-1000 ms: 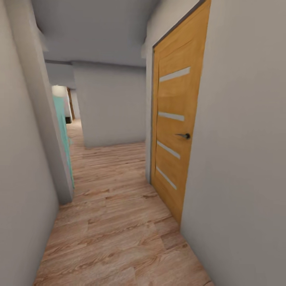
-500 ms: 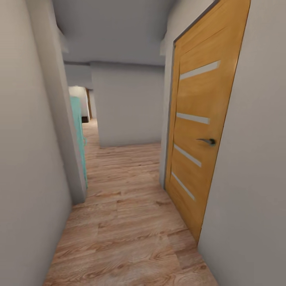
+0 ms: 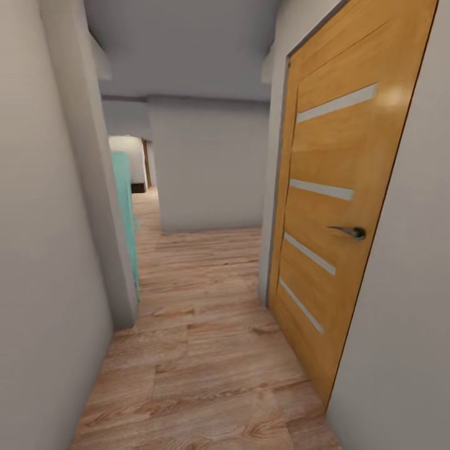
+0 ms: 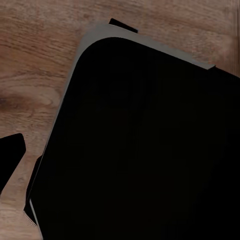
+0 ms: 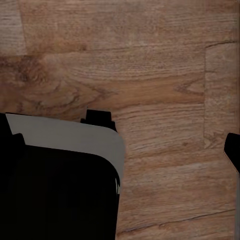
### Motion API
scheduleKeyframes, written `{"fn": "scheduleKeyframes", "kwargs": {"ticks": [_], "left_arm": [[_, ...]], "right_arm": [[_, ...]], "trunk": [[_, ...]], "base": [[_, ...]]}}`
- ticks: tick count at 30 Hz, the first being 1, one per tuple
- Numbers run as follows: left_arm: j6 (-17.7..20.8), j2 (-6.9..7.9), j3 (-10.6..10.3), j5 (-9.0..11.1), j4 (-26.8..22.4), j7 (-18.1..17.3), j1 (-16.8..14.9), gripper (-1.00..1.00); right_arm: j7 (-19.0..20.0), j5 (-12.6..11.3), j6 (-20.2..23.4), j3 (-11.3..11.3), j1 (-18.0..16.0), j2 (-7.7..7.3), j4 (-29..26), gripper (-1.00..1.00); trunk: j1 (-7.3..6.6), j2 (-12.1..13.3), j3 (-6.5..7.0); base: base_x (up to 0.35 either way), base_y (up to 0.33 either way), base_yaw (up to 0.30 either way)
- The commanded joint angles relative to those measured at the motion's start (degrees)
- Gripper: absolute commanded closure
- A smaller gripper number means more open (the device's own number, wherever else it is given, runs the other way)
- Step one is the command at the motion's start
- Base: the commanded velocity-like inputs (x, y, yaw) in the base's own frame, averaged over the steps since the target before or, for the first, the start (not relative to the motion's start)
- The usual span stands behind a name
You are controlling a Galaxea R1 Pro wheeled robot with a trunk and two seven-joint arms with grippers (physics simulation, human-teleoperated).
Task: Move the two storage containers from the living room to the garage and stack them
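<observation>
Hallway transit: I steer between left wall [image 3: 37, 250] and right-hand wooden door [image 3: 337, 206]; gripper states indeterminable, nothing visibly held.

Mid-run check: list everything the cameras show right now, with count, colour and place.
Door: one, orange-brown wood with pale stripes, shut, right wall of corridor.
Door handle: one, dark metal, on that door.
Teal panel: one, turquoise, at the left wall's corner.
Wood-plank flooring: light brown, along the corridor.
Walls: grey-white, both sides and ahead.
Ceiling: grey.
Robot base: black with grey rim, over the planks, in both wrist views.
</observation>
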Motion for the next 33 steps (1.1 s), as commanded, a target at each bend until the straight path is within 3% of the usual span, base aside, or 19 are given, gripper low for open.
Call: {"fn": "scheduleKeyframes", "kwargs": {"ticks": [1, 14, 33], "left_arm": [[-0.09, -0.01, 0.19, 0.08, -0.03, 0.02, -0.01, -1.0], [-0.23, -0.01, 0.24, -0.03, -0.03, 0.06, -0.01, -1.0], [-0.23, -0.01, 0.16, -0.03, -0.03, 0.09, -0.01, -1.0]], "right_arm": [[-0.08, -0.43, -0.34, 0.48, -0.07, 0.0, 0.18, -1.0], [-0.08, -0.43, -0.26, 0.46, -0.07, 0.25, 0.18, -1.0], [-0.08, -0.38, -0.43, 0.48, -0.07, 0.04, 0.18, -1.0]], "trunk": [[0.03, -0.03, -0.06], [0.03, -0.03, -0.06], [0.03, -0.03, -0.06]], "base": [[0.319, 0.0, 0.001], [0.319, 0.0, 0.005], [0.319, 0.0, 0.229]]}}
